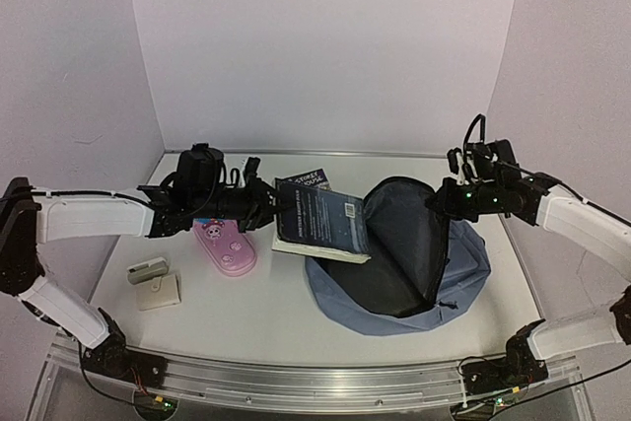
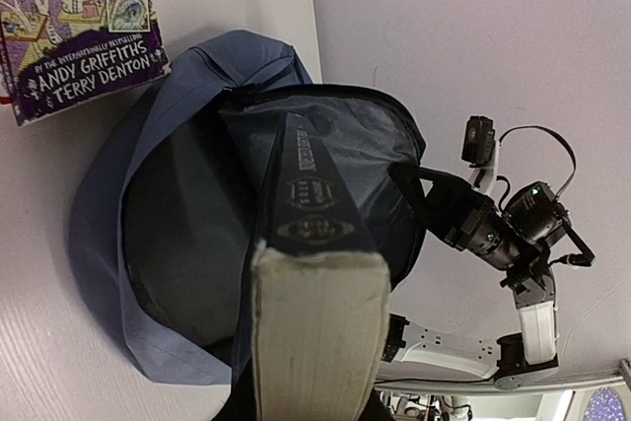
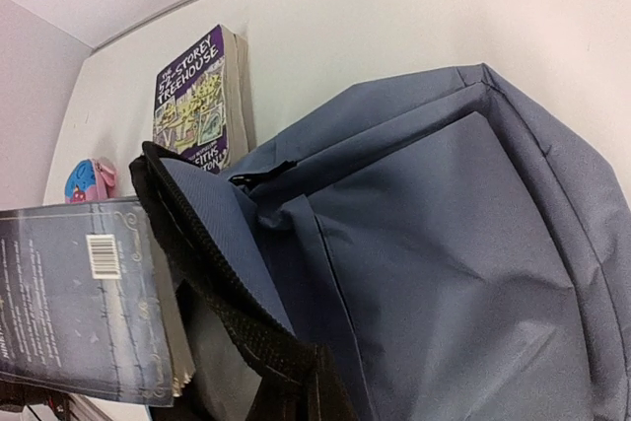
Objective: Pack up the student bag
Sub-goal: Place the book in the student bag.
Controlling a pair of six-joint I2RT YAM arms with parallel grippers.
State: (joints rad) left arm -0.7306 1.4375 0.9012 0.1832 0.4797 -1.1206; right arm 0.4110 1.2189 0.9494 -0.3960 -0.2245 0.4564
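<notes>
The student bag [image 1: 463, 273] lies right of centre, slate-blue, its mouth gaping and the dark lining [image 1: 389, 268] showing. My left gripper [image 1: 277, 206] is shut on a thick dark-blue book [image 1: 320, 219] and holds it just above the bag's left rim. In the left wrist view the book's cream page edge [image 2: 315, 332] fills the bottom and its spine points into the bag [image 2: 173, 194]. My right gripper [image 1: 437, 202] is shut on the black zip edge at the bag's [image 3: 444, 244] upper rim and holds the flap up. The dark book [image 3: 79, 303] shows at left.
A purple Treehouse paperback [image 1: 312, 179] lies flat behind the bag, its cover showing [image 2: 79, 27] [image 3: 192, 101]. A pink cartoon pencil case [image 1: 225, 245] sits under the left arm. A small grey-white item [image 1: 148, 269] and a cream pad [image 1: 160, 292] lie at front left. White walls close three sides.
</notes>
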